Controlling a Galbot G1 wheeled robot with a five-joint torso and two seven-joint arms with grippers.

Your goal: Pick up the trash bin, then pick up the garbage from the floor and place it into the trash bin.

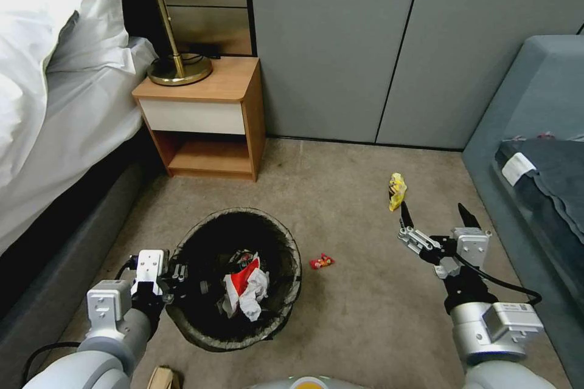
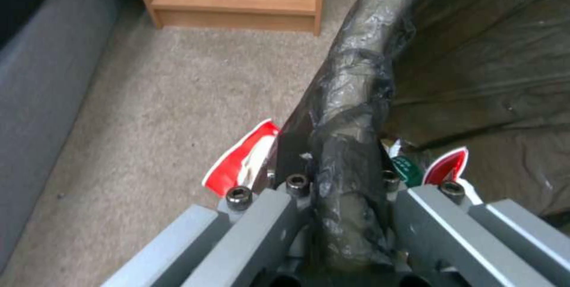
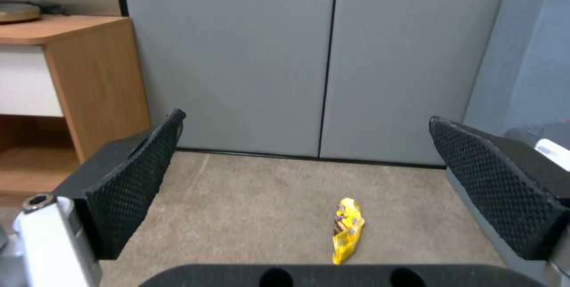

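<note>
Beige carpet (image 1: 359, 322) runs between a bed (image 1: 55, 103), a wooden nightstand (image 1: 210, 118), grey wall panels (image 1: 377, 42) and a blue sofa (image 1: 535, 152). On it, the trash bin (image 1: 286, 237) holds red-white wrappers and tissue; the left gripper (image 2: 341, 215) is clamped on its bagged rim, as the left wrist view shows close up. Loose pieces lie on the carpet, among them one red wrapper (image 1: 321, 261) just beside the bin, one yellow wrapper (image 3: 347, 229) near the wall. Before the latter, the right gripper (image 1: 437, 219) hovers, jaws wide apart.
</note>
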